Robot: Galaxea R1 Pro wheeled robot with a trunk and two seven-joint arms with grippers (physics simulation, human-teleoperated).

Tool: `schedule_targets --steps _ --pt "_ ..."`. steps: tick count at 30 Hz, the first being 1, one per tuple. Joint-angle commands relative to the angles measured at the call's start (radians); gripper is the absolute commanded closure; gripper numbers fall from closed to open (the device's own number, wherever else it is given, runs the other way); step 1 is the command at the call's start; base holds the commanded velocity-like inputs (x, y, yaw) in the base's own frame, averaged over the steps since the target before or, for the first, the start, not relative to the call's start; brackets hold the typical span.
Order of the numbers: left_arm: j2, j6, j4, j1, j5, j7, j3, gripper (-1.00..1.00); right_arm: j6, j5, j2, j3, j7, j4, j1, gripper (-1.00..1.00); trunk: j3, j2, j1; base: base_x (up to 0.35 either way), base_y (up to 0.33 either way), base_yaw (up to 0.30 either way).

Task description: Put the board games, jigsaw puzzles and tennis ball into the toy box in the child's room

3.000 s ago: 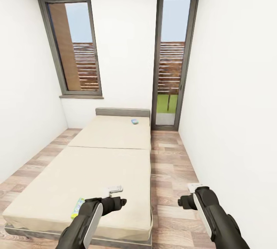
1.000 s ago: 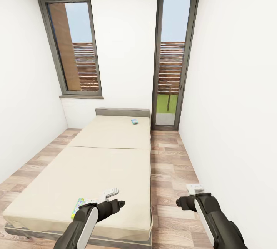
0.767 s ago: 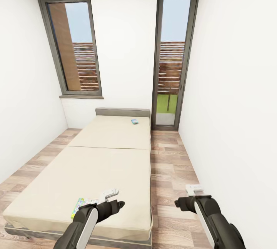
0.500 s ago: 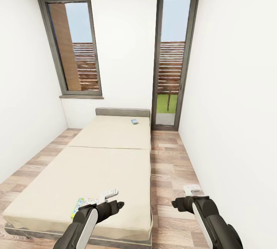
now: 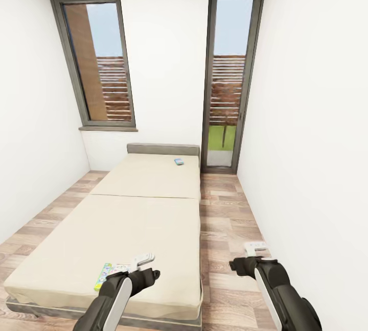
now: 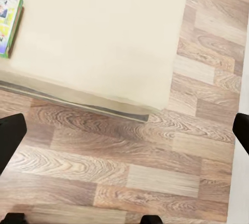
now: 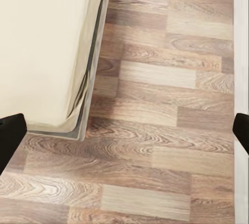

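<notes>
White walls enclose a narrow room with a plank floor and two tall dark-framed windows in the far wall.

Left side: the bed runs from the near edge to the grey headboard. At its near corner lies a green-edged game box, flat on the mattress, just beside the left gripper. In the left wrist view the same box sits at the mattress edge, and the fingers stand wide apart with only floor between them: the left gripper is open and holds nothing.

Centre: a small blue game box lies near the headboard, well apart from both arms.

Right side: the right gripper hovers over bare floor beside the bed. The right wrist view shows its fingers at the frame edges, spread and empty, with the corner of the bed frame below.

Judgement: the step in hand is collecting the near box with the left arm. Recommended practice:
- Bring the left gripper over the box before lowering; at present it points past the bed edge.
- Grip across a short edge that overhangs or lies near the mattress edge, since the box lies flat.
- Keep the right arm clear.

The table and the toy box are out of view.
</notes>
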Motion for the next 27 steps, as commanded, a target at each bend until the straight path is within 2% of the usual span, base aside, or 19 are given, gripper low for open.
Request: schedule_targets --steps 1,4,7,16,18,21,27 --pt "0.0 0.003 -0.001 0.0 0.011 0.01 -0.001 -1.0 0.005 0.004 0.0 0.0 0.001 -0.001 0.0 -1.0 0.0 -0.001 0.0 0.0 0.0 0.0" --pt "-0.001 0.003 -0.002 0.0 0.013 0.032 -0.007 -1.0 0.002 -0.005 0.004 -0.001 -0.028 -0.017 0.001 -1.0 0.0 -0.001 0.0 0.0 0.0 0.0" --pt "-0.002 0.002 -0.002 0.0 0.015 0.044 -0.011 -1.0 0.0 -0.022 0.003 0.0 -0.024 -0.028 0.002 -1.0 0.0 -0.001 0.0 0.0 0.0 0.0" --pt "-0.002 0.002 0.0 0.0 0.017 0.056 -0.015 -1.0 -0.002 -0.039 0.0 0.002 0.09 -0.043 0.012 -1.0 0.0 -0.001 0.0 0.0 0.0 0.0" --pt "-0.002 0.002 0.0 0.0 0.018 0.058 -0.015 -1.0 -0.002 -0.041 0.0 0.003 0.132 -0.045 0.014 -1.0 0.0 -0.001 0.0 0.0 0.0 0.0" --pt "-0.002 0.002 0.001 0.0 0.021 0.058 -0.015 -1.0 -0.002 -0.042 -0.001 0.004 0.148 -0.046 0.016 -1.0 0.0 -0.001 0.0 0.0 0.0 0.0" --pt "0.001 0.001 0.001 0.0 0.048 0.062 -0.016 -1.0 -0.002 -0.044 -0.003 0.005 0.186 -0.048 0.018 -1.0 0.0 -0.001 0.0 0.0 0.0 0.003"
